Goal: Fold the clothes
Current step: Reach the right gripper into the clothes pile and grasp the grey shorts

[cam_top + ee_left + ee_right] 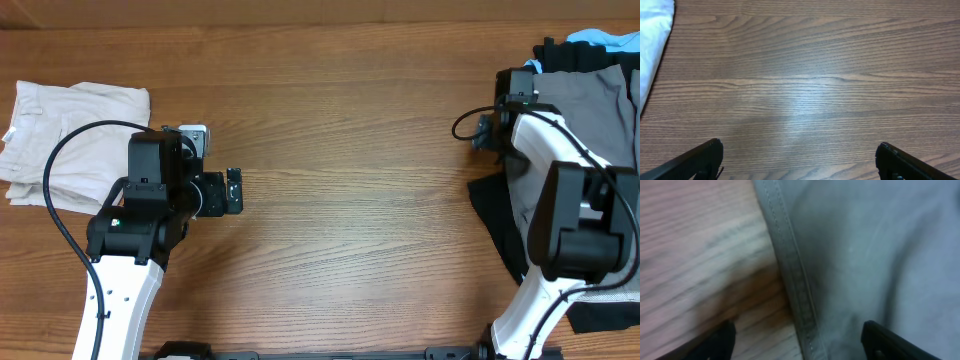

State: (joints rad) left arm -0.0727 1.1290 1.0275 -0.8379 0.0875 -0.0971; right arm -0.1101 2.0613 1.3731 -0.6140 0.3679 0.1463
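Likely soft, light and floppy, the grey shorts [865, 255] are best pinched at the stitched hem [792, 280], mid-frame. The right gripper [797, 340] is spread over it; the left gripper [797, 160] is spread above the table [815, 75].

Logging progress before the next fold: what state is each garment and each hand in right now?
Cream-white shorts: folded, lying flat at the left.
Grey shorts: unfolded, spread at the right.
Black garments: unfolded, beneath the grey shorts.
Left hand: open, empty, over bare table.
Right hand: open, at the grey shorts' hem, gripping nothing.
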